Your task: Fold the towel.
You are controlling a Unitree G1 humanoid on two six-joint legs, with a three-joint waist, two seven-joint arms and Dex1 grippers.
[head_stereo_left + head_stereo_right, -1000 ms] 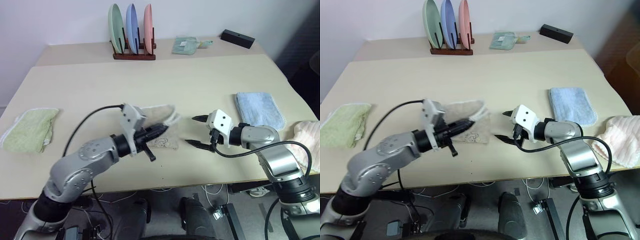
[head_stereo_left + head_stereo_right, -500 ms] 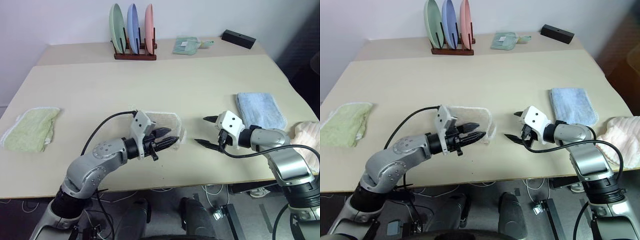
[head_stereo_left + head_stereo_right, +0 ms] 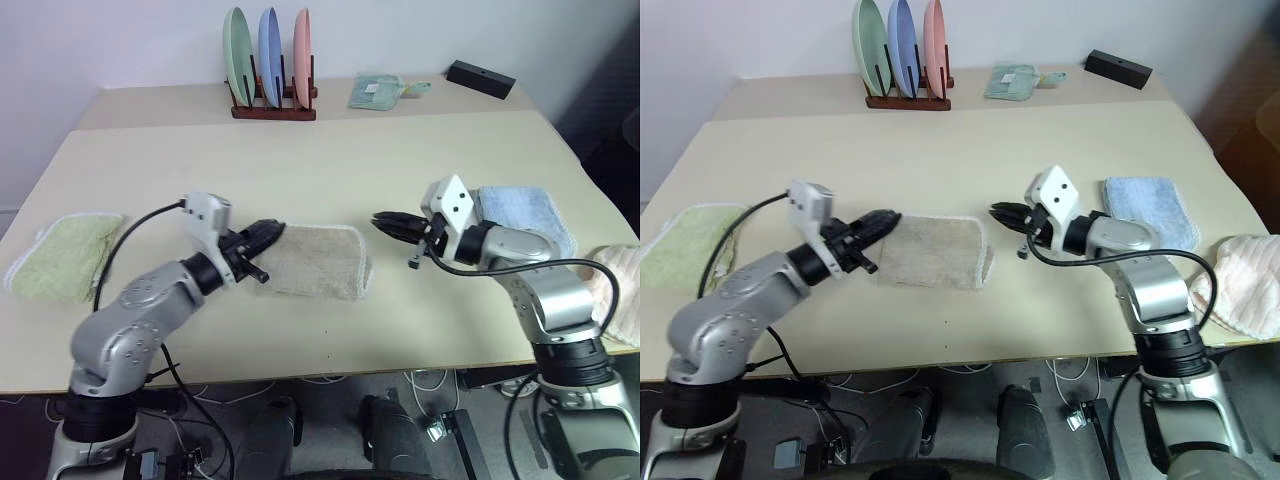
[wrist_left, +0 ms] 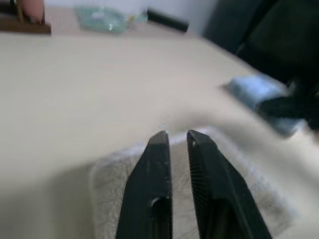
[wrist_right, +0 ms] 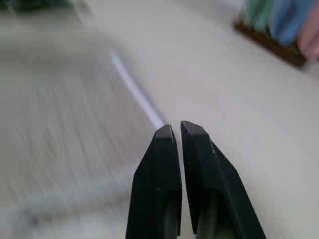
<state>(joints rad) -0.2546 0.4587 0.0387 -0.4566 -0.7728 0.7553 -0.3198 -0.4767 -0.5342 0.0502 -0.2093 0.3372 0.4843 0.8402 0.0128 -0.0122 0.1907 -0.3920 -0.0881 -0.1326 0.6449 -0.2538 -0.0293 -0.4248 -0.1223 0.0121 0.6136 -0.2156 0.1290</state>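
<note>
**Terry towel lying folded at mid-table**

Green towel [image 3: 60, 256] is lying at the table's [image 3: 330, 160] left edge. Left gripper [image 3: 272, 231] is hovering at the towel's [image 3: 315, 262] left end, fingers a narrow slit apart, holding nothing. The towel is resting folded between both grippers. Right gripper [image 3: 384, 222] is hanging just right of it, fingers pressed together, empty. Blue towel [image 3: 525, 215] is lying beyond.
</note>
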